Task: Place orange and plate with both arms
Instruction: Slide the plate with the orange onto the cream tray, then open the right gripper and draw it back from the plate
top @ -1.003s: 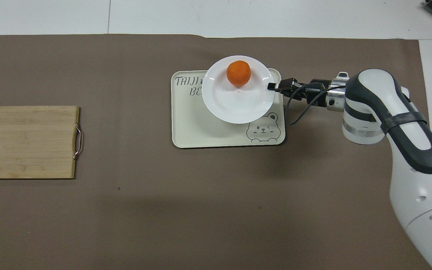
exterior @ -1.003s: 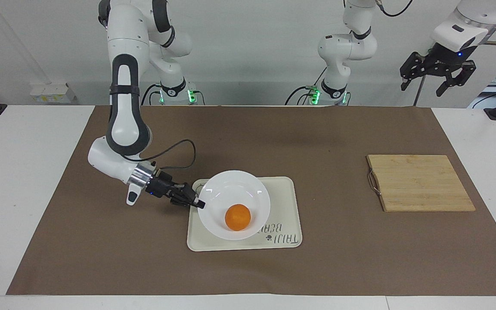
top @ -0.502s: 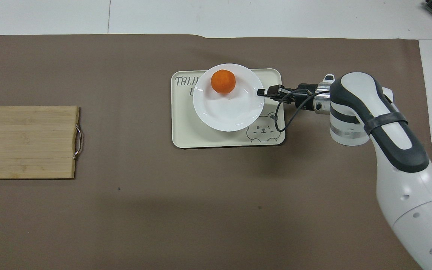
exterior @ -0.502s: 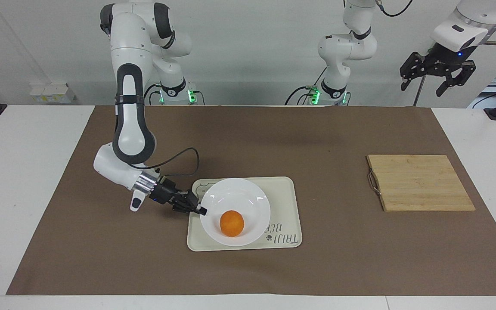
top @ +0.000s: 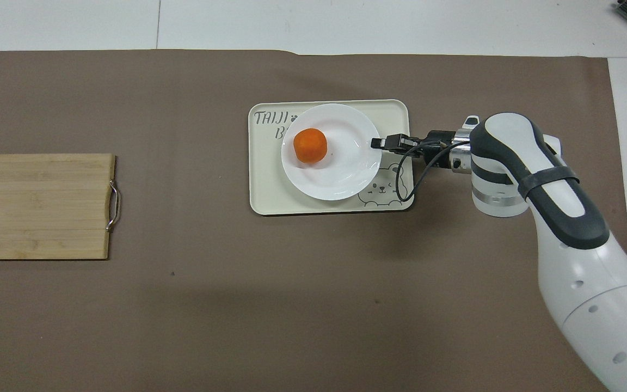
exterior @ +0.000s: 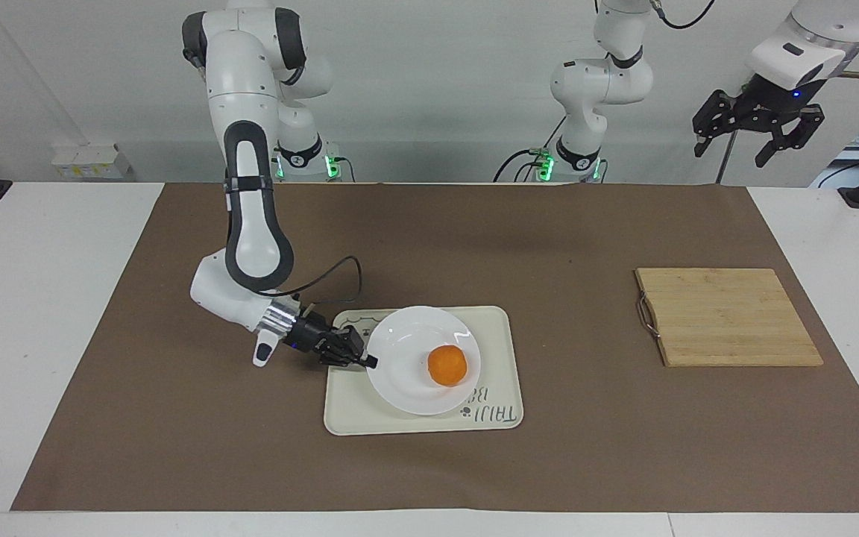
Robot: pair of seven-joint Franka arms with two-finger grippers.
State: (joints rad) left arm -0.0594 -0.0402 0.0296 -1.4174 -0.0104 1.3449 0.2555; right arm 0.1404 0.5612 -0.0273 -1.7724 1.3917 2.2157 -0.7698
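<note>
Since a second ago your right gripper (exterior: 370, 362) has lowered the plate (exterior: 407, 388), moving it slightly toward the left arm's end of the table, and the orange (exterior: 447, 365) has rolled across it; the plate now sits on the cream tray (exterior: 500, 419) near the middle of the table, with the orange on it; your right gripper is pinching the plate's rim; your left gripper (exterior: 757, 138) waits up high with its fingers spread, over the table's corner by the wooden board (exterior: 728, 317).
</note>
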